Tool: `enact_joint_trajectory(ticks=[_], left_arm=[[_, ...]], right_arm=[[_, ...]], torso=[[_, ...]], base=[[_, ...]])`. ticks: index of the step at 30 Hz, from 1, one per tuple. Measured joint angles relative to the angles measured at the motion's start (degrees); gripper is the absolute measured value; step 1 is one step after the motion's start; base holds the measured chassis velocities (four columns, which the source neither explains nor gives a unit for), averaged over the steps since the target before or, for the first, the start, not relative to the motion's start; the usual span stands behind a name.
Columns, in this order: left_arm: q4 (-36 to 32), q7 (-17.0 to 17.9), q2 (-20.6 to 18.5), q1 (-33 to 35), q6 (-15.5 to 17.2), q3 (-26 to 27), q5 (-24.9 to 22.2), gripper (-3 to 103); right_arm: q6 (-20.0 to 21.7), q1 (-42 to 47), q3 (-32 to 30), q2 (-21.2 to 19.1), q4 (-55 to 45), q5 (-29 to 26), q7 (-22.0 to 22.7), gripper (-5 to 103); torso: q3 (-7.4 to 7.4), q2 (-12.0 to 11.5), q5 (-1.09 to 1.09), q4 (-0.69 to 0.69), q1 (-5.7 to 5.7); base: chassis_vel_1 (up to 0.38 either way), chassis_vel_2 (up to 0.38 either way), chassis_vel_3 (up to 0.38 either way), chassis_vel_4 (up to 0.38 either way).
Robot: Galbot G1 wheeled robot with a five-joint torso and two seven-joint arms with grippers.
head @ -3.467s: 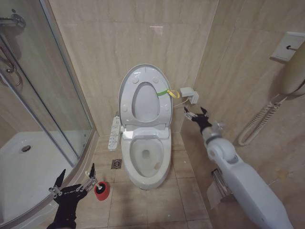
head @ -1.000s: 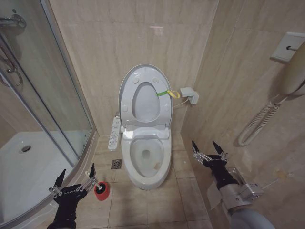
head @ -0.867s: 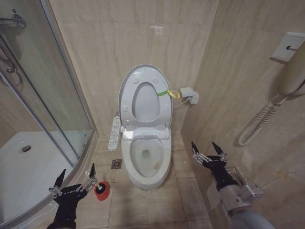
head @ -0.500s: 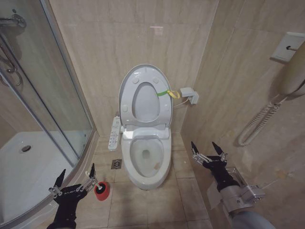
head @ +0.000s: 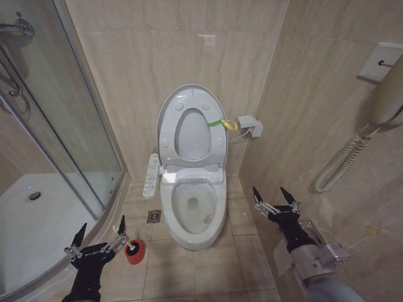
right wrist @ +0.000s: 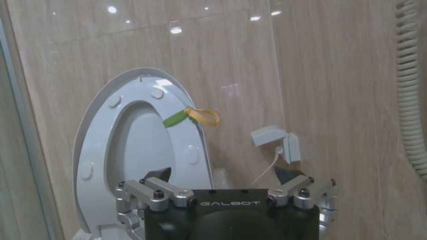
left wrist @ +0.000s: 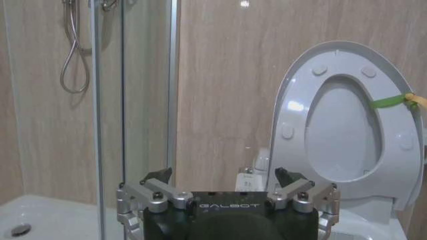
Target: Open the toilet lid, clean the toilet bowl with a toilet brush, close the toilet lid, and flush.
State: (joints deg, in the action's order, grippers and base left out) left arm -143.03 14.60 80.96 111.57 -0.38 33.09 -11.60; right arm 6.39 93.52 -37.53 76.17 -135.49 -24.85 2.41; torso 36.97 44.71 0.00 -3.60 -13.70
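Hovering near left, the left gripper [head: 99,242] spreads wide and empty just beside a red holder [head: 134,252], where the toilet brush presumably sits. Near right, the right gripper [head: 276,202] gapes empty too. Farther back, the toilet lid [head: 191,126] stands raised over the toilet bowl [head: 192,204]; brushing, closing and flushing remain.

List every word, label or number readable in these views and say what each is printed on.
"GALBOT": on the body of the left tool, which is open.
"GALBOT": on the body of the right tool, also open.
White button panel beside the toilet bowl: markings too small to read.
Nothing else legible.
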Motion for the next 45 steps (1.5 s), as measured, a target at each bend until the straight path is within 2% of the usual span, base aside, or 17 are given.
enact_joint_trajectory(ticks=[45], left_arm=[[0.0,0.0,0.0,0.0,0.0,0.0,0.0,100]], right_arm=[[-0.01,-0.02,0.0,-0.01,0.08,-0.04,0.08,100]], torso=[[0.0,0.0,0.0,0.0,0.0]], base=[[0.0,0.0,0.0,0.0]])
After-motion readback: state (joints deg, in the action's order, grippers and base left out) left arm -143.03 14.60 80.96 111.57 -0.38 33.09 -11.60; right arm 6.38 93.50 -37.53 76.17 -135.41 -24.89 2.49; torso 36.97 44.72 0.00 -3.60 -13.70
